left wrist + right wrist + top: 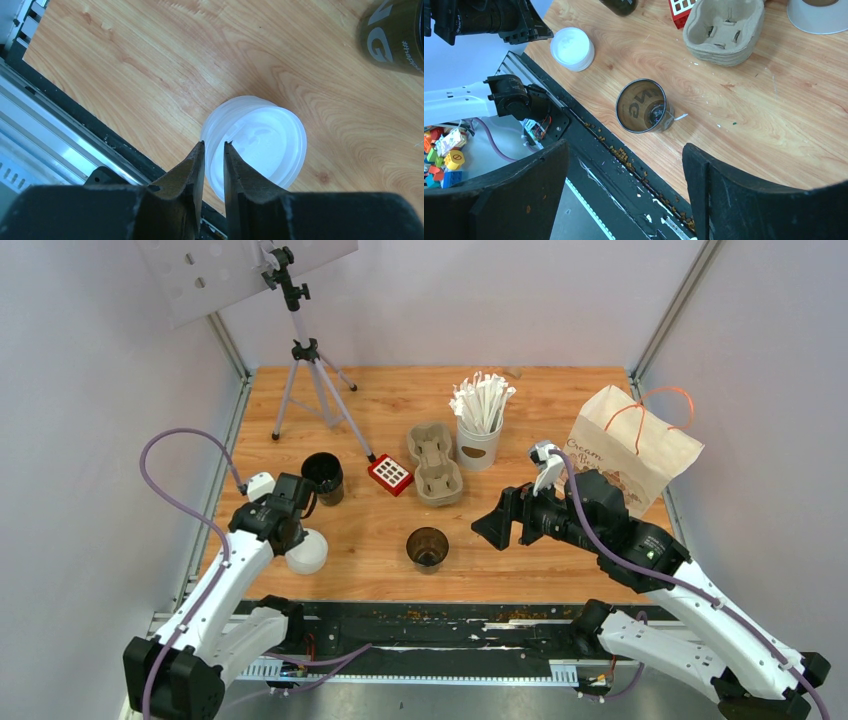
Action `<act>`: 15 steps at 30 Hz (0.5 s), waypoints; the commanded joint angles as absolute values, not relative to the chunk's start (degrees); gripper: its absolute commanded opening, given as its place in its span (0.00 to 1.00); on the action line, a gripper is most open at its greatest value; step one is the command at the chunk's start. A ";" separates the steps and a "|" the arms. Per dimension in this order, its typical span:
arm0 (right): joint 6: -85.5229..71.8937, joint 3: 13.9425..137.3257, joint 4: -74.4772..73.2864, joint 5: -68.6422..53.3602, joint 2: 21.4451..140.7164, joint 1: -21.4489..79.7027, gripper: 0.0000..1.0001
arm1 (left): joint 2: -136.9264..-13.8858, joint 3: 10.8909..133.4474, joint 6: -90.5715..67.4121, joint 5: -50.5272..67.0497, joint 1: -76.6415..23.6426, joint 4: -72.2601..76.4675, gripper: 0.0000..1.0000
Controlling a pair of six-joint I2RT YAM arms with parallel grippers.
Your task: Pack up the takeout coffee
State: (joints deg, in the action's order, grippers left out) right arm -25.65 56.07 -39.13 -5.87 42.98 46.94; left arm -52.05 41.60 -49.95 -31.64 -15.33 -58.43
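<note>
Two dark brown cups stand open, with no lids on: one at the left (323, 477), seen at the left wrist view's top right corner (395, 35), and one near the front middle (428, 547) (644, 106). A stack of white lids (307, 552) (265, 140) (571, 47) lies on the table near the front left. My left gripper (293, 537) (214, 145) is over the stack's near rim, its jaws nearly together with nothing between the tips. My right gripper (490, 525) (625, 145) hangs wide open and empty, right of the front cup.
A beige pulp cup tray (435, 465) (724, 30) and a white cup of wrapped sticks (480, 435) stand mid-table. A red keypad-like block (390, 474) lies beside the tray. A paper bag (630, 445) stands at the right, a tripod (305, 360) at the back left.
</note>
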 commanded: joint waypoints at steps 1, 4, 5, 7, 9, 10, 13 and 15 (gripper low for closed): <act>-25.73 57.32 -37.06 -5.51 42.83 46.84 0.83 | -53.13 41.05 -50.82 -31.94 -15.03 -57.30 0.27; -25.54 57.59 -37.24 -5.41 42.89 46.82 0.83 | -53.72 40.60 -51.23 -31.06 -15.03 -56.86 0.27; -25.49 57.47 -37.33 -5.36 42.83 46.83 0.83 | -53.76 40.47 -51.28 -30.90 -15.03 -56.67 0.27; -25.58 57.03 -37.35 -5.18 42.45 46.85 0.83 | -53.57 40.34 -51.40 -31.25 -15.04 -56.54 0.27; -25.71 56.49 -37.31 -5.14 42.01 46.79 0.83 | -53.44 40.06 -51.27 -31.52 -15.07 -56.20 0.27; -25.79 56.23 -37.27 -5.03 41.81 46.77 0.83 | -53.50 40.01 -51.24 -31.74 -15.08 -56.17 0.27; -25.79 56.08 -37.39 -4.60 41.34 46.76 0.83 | -54.16 40.12 -51.37 -31.89 -15.05 -56.33 0.26; -25.82 56.01 -37.40 -4.12 40.96 46.84 0.83 | -54.68 40.17 -51.33 -31.51 -15.04 -56.34 0.26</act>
